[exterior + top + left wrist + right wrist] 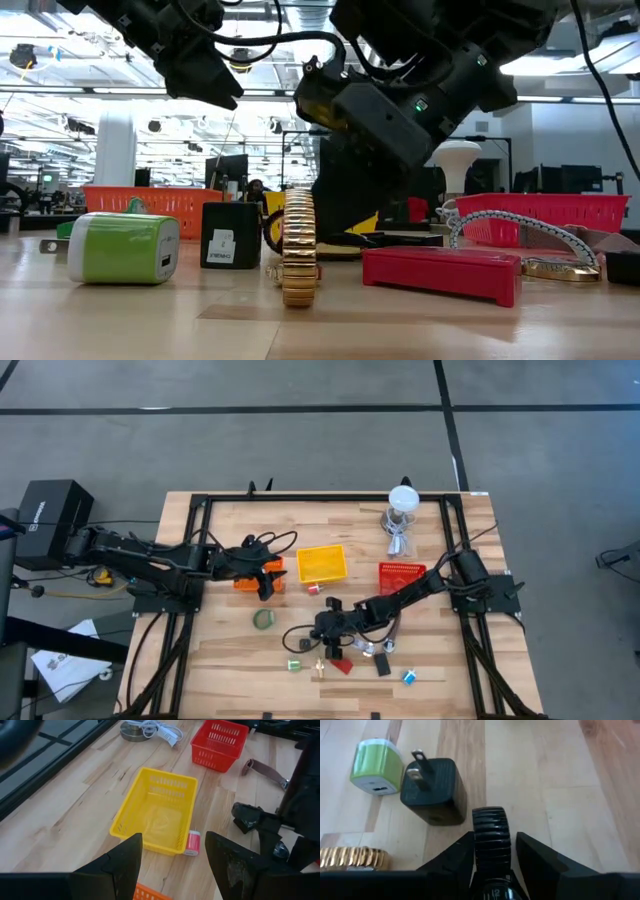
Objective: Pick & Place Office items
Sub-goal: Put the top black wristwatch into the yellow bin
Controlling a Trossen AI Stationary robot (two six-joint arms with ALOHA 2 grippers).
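Wooden counter [220,660] with small office items spread near its front edge, both arms reaching in.

Right end effector [492,852] is low over the counter with its two fingers around a black ribbed watch band [491,837]; they are still closing on it, though contact is hard to confirm. Just beside lie a black plug adapter [434,790], a green charger cube [376,766] and a gold watch band [352,858]. Left end effector [172,857] hangs with fingers apart and nothing between them, above the orange bin [155,810].
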